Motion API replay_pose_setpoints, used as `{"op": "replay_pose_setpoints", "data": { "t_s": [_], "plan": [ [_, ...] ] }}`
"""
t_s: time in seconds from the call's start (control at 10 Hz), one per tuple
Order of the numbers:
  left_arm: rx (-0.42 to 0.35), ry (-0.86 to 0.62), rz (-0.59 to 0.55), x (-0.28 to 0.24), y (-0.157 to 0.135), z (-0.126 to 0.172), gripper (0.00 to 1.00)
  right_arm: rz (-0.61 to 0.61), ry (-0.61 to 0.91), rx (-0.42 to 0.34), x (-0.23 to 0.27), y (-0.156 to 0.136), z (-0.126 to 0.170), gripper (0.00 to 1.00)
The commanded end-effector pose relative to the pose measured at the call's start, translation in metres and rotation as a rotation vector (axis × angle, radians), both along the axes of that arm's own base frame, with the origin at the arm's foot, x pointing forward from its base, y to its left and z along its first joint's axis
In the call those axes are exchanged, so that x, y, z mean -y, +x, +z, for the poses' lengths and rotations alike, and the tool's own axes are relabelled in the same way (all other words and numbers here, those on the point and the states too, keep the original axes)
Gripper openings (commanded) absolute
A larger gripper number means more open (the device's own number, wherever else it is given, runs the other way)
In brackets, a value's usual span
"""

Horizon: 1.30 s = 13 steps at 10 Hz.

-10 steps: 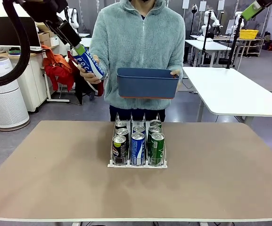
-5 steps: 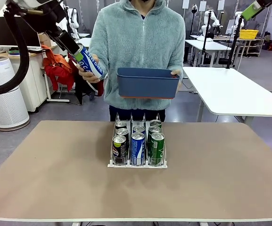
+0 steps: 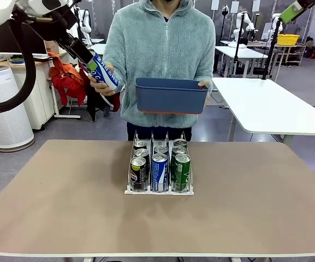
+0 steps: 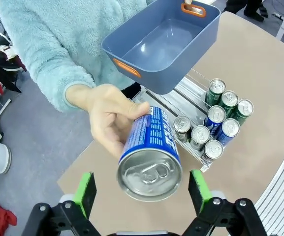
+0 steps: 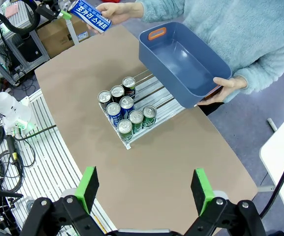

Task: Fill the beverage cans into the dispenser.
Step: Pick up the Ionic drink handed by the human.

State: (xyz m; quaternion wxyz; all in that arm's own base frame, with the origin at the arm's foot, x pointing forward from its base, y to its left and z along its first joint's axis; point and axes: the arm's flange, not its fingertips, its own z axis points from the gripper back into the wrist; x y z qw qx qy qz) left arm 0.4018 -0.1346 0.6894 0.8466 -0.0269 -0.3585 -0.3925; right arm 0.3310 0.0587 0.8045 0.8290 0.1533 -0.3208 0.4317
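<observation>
Eight cans (image 3: 159,164) in dispenser (image 3: 158,192), left gripper (image 4: 142,191) spread astride hand-held blue can (image 4: 151,147) — right gripper (image 5: 144,189) spread

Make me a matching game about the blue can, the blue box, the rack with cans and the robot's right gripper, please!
1. blue can
2. blue bin
3. dispenser
4. right gripper

a. on the table, cans in its lanes
b. open, nothing between its fingers
c. empty, held up in the air
d. in a person's hand, between the pads of the left gripper

Pairs: 1-d, 2-c, 3-a, 4-b
</observation>
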Motion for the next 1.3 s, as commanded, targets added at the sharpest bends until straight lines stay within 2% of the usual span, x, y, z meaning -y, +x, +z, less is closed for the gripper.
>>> {"op": "replay_pose_setpoints", "data": {
  "t_s": [0.0, 0.3, 0.8, 1.2],
  "plan": [
    [-0.001, 0.009, -0.008, -0.001, -0.003, 0.001, 1.0, -0.007, 0.0, -0.004, -0.002, -0.003, -0.003, 1.0],
    [0.006, -0.023, 0.031, 0.002, 0.005, 0.001, 1.0, -0.007, 0.0, -0.004, -0.002, -0.003, -0.003, 1.0],
    [0.003, -0.045, 0.001, 0.006, 0.027, -0.002, 1.0, -0.007, 0.0, -0.004, -0.002, -0.003, -0.003, 1.0],
    [-0.012, -0.052, -0.015, 0.011, 0.032, -0.005, 1.0, -0.007, 0.0, -0.004, -0.002, -0.003, -0.003, 1.0]
  ]
}}
